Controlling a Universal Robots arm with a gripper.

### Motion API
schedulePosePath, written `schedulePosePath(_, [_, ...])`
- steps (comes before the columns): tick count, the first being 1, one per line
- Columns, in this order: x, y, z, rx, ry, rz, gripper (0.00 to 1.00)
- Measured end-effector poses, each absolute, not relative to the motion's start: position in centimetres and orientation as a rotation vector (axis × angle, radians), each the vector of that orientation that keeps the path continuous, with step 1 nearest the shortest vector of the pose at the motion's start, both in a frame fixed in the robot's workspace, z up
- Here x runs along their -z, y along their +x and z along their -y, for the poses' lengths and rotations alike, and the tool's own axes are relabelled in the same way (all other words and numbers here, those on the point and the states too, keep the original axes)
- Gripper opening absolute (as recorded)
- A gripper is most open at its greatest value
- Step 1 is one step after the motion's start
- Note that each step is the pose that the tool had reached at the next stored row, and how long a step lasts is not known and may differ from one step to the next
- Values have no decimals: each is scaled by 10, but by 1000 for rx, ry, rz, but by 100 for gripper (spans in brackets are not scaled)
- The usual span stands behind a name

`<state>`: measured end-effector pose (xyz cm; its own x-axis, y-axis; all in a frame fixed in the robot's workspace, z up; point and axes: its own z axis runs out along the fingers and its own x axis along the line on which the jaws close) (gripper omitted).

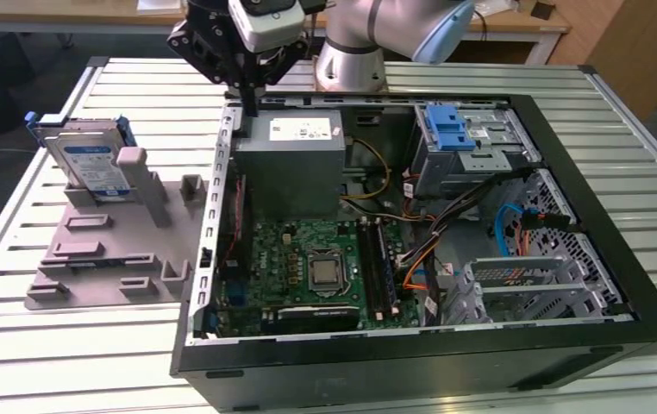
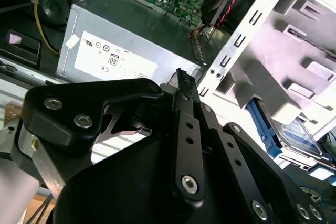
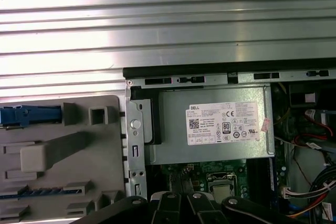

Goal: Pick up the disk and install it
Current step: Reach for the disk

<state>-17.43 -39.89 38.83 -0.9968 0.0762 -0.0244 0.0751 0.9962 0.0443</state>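
Silver-grey, blue-framed disk [image 1: 90, 162]

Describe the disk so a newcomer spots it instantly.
At the exterior view's left of the open computer case sits a grey moulded fixture. The disk stands on edge at its far end: silver-grey, white-and-blue label, blue plastic frame, unlike the plain grey blocks around it.

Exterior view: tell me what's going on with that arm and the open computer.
The single robot arm's gripper hangs over the wall of the open computer case, right by the grey power supply box. It is closed and holds nothing. The disk, in its blue carrier, stands upright in the grey holder on the table, at the exterior view's left of the case and apart from the gripper. So the disk is not yet picked up or installed.
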Motion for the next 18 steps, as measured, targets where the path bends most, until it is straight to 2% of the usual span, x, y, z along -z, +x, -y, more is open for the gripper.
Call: schedulePosePath(18, [-387,-184,399,-68,118,-3113,11])
